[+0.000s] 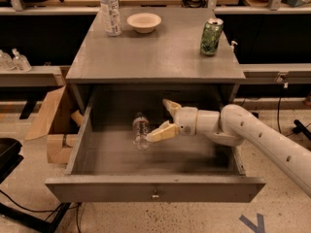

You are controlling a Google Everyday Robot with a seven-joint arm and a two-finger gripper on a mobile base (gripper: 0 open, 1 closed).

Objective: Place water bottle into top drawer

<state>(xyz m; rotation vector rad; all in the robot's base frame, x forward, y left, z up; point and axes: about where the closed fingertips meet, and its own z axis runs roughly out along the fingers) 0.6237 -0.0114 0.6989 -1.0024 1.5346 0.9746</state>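
clear bottle [110,9] back-left on table [155,57] | white bowl [144,22] beside it | green can [212,36] right | cardboard box [51,125] floor-left

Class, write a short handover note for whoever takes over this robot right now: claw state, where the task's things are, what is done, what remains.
The claw is open, inside the drawer, just right of the bottle.
The bottle is in the drawer, near its middle, by the lower fingertip; contact unclear.
The drawer is pulled out.
Done: bottle in the drawer, apparently let go.
Left: draw the arm back out, probably without nudging the bottle.
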